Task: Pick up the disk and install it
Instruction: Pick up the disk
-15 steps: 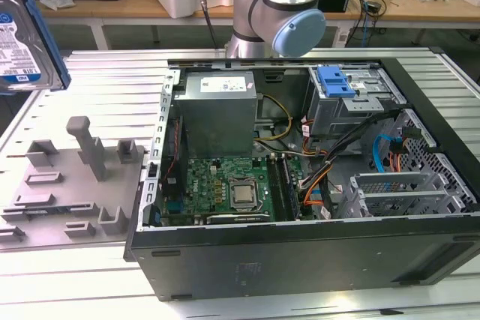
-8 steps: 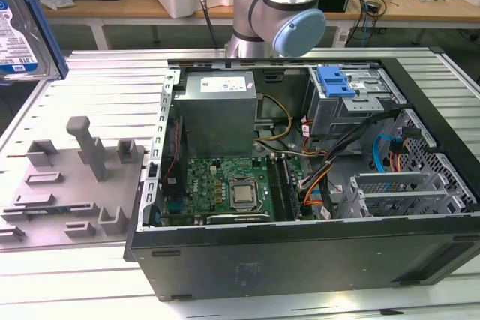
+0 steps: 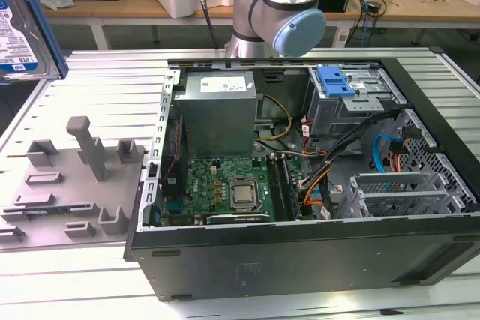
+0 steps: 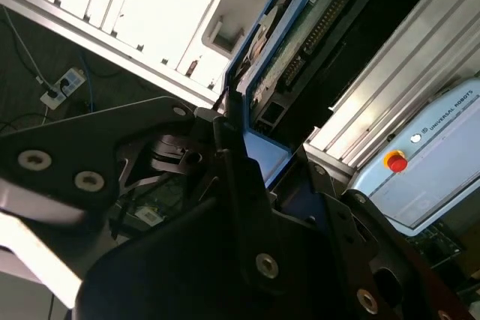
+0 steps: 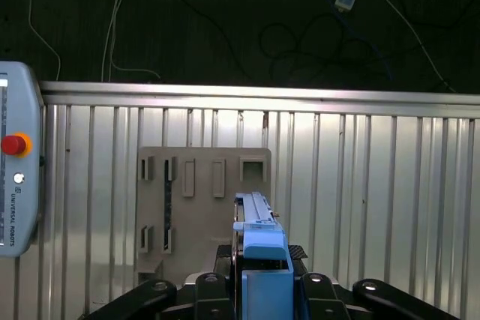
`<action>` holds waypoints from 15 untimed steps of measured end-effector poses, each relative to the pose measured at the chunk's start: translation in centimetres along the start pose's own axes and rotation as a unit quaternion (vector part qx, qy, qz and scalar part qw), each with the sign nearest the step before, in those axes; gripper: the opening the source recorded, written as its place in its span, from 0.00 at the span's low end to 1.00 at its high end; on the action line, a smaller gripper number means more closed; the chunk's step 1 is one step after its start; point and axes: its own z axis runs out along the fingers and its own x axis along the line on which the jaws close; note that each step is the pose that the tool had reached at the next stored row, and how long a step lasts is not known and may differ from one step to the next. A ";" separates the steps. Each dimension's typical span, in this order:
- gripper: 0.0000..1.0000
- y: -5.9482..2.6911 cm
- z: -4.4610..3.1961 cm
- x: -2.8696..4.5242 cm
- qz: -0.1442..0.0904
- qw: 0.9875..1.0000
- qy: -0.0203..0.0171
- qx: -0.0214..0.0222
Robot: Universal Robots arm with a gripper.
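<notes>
The disk [image 3: 21, 24] hangs in the air at the exterior view's upper left, its white-and-blue label and blue carrier frame showing. In the first wrist view the disk [image 5: 259, 249] stands edge-on above the grey fixture plate, with my gripper [image 5: 262, 290] shut on its blue frame between black fingers [image 5: 214, 290]. The second wrist view shows the disk's [image 4: 315, 28] green circuit-board side and blue edge running away from my gripper [image 4: 247, 155]. My arm's base and shoulder stand behind the open computer case.
The open computer case [image 3: 300, 252] lies on the slatted metal table [image 3: 97, 73], with a drive cage and blue latch [image 3: 335, 80] at its back right. A grey fixture plate [image 3: 67, 185] with upright holders sits left of it. A teach pendant [image 5: 15, 177] lies on the table.
</notes>
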 end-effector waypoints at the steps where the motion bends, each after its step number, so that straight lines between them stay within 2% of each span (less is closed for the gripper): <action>1: 0.37 -0.11 -0.02 0.02 0.000 1.000 0.000 0.000; 8: 0.37 -1.14 -0.41 0.24 0.000 1.000 -0.001 0.000; 15: 0.37 -2.85 -0.50 0.88 0.000 1.000 -0.009 0.000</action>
